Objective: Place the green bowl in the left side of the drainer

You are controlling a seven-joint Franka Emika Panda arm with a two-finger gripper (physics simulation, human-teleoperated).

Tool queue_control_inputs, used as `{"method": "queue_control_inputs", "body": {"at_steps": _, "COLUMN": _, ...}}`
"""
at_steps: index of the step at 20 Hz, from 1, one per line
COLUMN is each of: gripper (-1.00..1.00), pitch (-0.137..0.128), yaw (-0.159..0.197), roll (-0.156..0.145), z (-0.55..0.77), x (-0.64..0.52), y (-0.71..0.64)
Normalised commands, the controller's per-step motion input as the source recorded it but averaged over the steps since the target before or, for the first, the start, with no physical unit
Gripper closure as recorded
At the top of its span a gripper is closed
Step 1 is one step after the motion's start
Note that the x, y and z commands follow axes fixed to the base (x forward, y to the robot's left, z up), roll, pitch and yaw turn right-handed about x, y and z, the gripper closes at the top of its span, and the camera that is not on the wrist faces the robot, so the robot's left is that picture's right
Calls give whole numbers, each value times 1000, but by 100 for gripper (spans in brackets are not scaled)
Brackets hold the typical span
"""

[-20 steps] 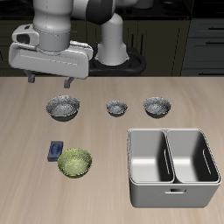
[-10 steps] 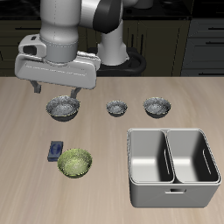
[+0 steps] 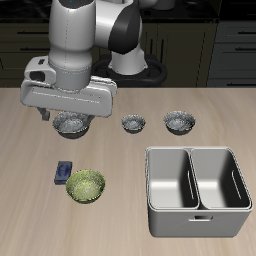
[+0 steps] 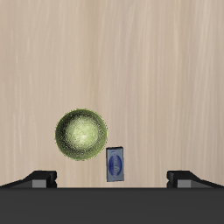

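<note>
Exterior view: I see the green bowl [image 3: 85, 186] on the desk [image 3: 128, 105], just beside a small blue object [image 3: 64, 171]. The drainer [image 3: 198, 213] sits well apart from it, both compartments bare. Three grey bowls [image 3: 133, 123] form a row farther back. The gripper [image 3: 68, 118] hangs above the largest.

Wrist view: the jaws stand wide open, holding nothing; the green bowl [image 4: 80, 135] lies beyond the fingertips [image 4: 41, 177].
</note>
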Motion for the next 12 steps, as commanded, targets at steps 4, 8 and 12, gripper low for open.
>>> {"method": "queue_control_inputs", "body": {"at_steps": 4, "gripper": -100, "pitch": 6, "yaw": 17, "roll": 2, "z": -246, "x": 29, "y": -5}}
{"method": "queue_control_inputs", "body": {"at_steps": 8, "gripper": -100, "pitch": 31, "yaw": 8, "roll": 1, "z": -284, "x": 80, "y": -10}}
{"method": "queue_control_inputs", "body": {"at_steps": 12, "gripper": -100, "pitch": 31, "yaw": 6, "roll": 3, "z": -364, "x": 73, "y": 24}}
